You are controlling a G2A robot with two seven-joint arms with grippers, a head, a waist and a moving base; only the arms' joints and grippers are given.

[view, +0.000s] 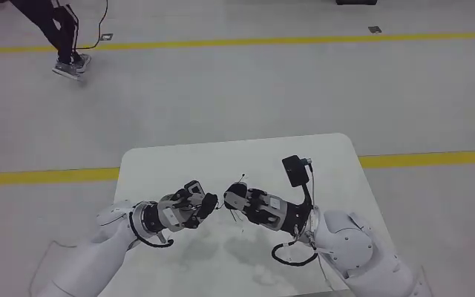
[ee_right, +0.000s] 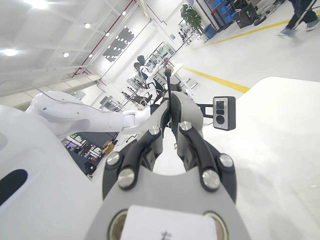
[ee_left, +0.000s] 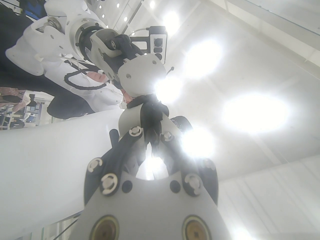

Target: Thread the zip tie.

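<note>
Your right hand (ee_right: 171, 104) is clamped tight on the zip tie (ee_right: 169, 83), with its head end sticking out past the fingertips. Left hand (ee_left: 150, 117) is pinched closed too, tip to tip with the right. Glare hides what it grips. Both sit over mid-counter (view: 312, 156).

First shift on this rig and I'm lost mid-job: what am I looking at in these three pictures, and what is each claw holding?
It is a two-armed robot at a white table. One picture looks down from above the arms; the other two come from a camera on each wrist, looking along that arm's own gripper. The right gripper is shut on a black zip tie, which sticks up out of it. The left gripper faces it close by, shut on something dark; glare hides what.
</note>
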